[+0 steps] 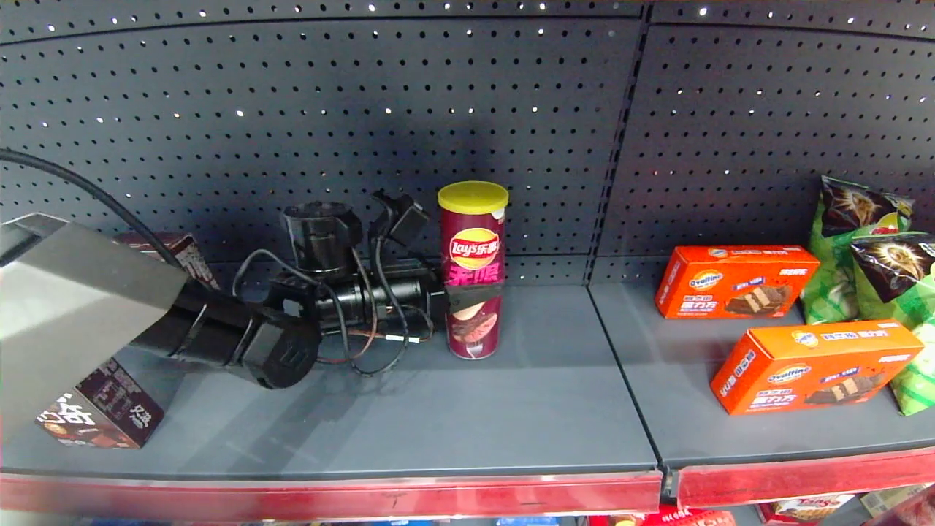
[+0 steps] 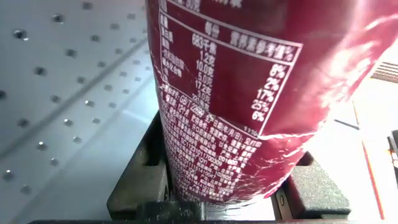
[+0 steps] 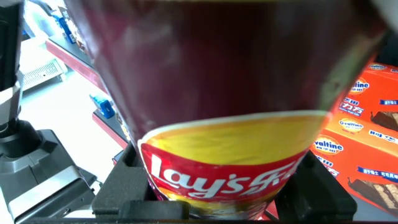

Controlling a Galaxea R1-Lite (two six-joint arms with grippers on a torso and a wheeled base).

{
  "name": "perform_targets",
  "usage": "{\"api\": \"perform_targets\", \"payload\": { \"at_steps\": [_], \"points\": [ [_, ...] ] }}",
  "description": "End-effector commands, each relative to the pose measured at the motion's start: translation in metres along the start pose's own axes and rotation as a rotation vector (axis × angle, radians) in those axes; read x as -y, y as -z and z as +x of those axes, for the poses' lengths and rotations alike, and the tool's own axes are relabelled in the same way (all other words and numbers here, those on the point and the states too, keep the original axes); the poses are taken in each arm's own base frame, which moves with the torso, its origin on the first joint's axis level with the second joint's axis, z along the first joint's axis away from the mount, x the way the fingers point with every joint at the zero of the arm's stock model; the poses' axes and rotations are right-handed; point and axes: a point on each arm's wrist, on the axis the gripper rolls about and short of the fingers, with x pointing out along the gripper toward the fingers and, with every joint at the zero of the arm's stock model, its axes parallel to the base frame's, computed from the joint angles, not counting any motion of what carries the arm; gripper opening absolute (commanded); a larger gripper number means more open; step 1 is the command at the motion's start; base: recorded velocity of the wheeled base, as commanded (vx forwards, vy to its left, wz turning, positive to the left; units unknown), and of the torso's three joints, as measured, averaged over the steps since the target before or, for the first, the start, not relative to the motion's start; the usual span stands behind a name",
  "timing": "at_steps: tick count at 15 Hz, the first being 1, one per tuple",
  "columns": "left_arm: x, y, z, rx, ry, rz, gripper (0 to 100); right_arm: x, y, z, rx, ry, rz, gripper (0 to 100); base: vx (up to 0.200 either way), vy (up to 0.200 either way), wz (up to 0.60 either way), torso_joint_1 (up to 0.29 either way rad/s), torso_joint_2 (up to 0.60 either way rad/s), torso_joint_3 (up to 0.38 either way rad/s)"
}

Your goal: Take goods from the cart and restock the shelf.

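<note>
1 chip can [image 1: 473, 256] on the shelf [image 1: 511, 409], 1 to go.
Mid-frame, left jaws clamp the upright chip can, not yet released; right jaws clamp a second can [image 3: 224, 124], unshelved.

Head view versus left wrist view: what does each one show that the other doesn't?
Only the head view shows the yellow lid, two orange boxes and green bags farther right. Only the left wrist view shows the label's small print. Both show the maroon chip can held in the left gripper, and the perforated back panel.
</note>
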Motion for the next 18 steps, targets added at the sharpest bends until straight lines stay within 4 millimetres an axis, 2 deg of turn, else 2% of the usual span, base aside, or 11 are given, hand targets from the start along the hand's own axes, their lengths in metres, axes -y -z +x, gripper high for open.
{"api": "perform_targets", "payload": {
  "at_steps": [1, 3, 5, 12, 18],
  "points": [
    [0.022, -0.012, -0.016, 0.022, 0.009, 0.023, 0, 0.0, 0.001, 0.0, 0.0, 0.0, 0.0, 0, 0.0, 0.0, 0.0, 0.0, 0.0, 0.0],
    [0.035, -0.007, -0.027, 0.014, 0.011, 0.014, 0, 0.0, 0.003, 0.0, -0.009, 0.0, 0.004, 0, 0.0, 0.0, 0.0, 0.0, 0.0, 0.0],
    [0.039, -0.002, -0.032, 0.021, -0.011, 0.019, 0, 0.0, 0.007, 0.0, -0.018, 0.003, 0.009, 0, 0.0, 0.0, 0.0, 0.0, 0.0, 0.0],
    [0.064, 0.005, -0.034, 0.02, 0.008, 0.016, 0, 0.001, 0.009, 0.001, -0.025, 0.011, 0.012, 0, 0.0, 0.0, 0.0, 0.0, 0.0, 0.0],
    [0.078, 0.016, -0.047, -0.018, 0.015, -0.009, 0, 0.001, 0.009, 0.001, -0.025, 0.008, 0.012, 0, 0.0, 0.0, 0.0, 0.0, 0.0, 0.0]
  ]
}}
